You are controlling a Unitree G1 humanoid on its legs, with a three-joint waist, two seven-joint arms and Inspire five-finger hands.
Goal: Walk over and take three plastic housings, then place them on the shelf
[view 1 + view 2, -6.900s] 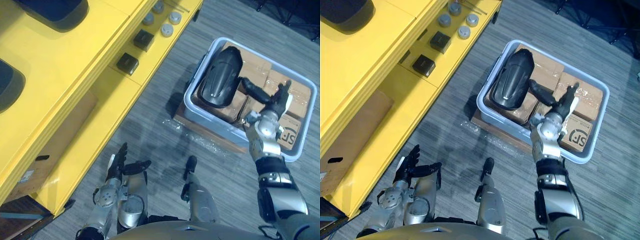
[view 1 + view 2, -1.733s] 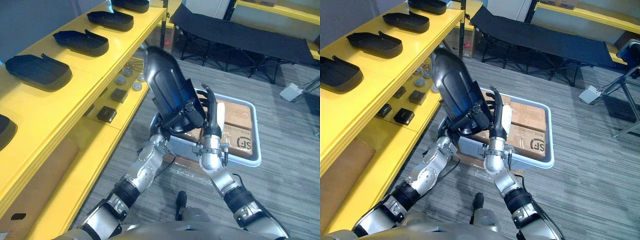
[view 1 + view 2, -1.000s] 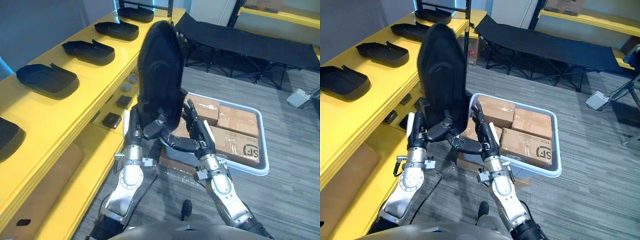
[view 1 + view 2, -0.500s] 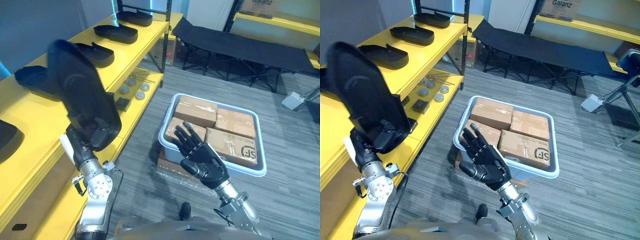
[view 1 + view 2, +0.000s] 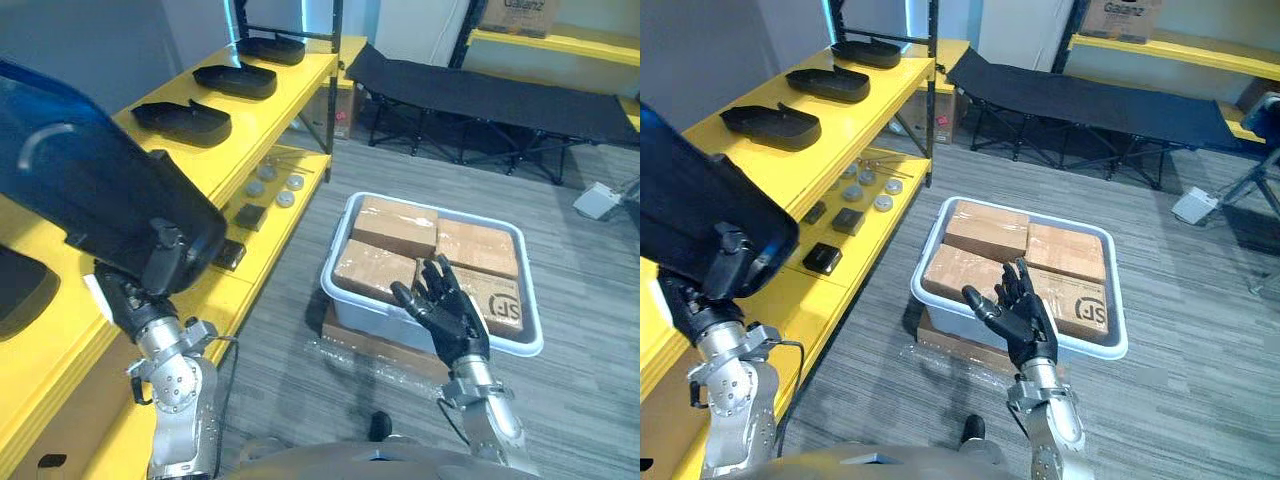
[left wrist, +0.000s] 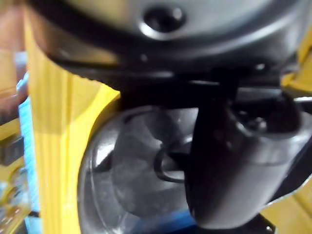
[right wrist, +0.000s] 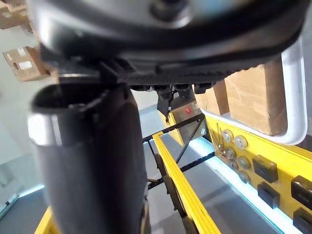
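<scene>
Grey ribbed carpet is seen below. Nearest, a glossy, rounded black housing (image 5: 85,185) is gripped by the curled left hand (image 5: 160,262), apparently over the yellow shelf (image 5: 205,150). The right hand (image 5: 448,312) is spread open before the pale bin (image 5: 340,292) of cardboard boxes (image 5: 395,225). Half a second earlier, the housing was held more upright.

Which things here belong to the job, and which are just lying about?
Job: plastic housing gripped in left hand; yellow shelf; housings already lying on it; grey bin of cardboard boxes.
Lying about: small parts on lower shelf; black cot.
</scene>
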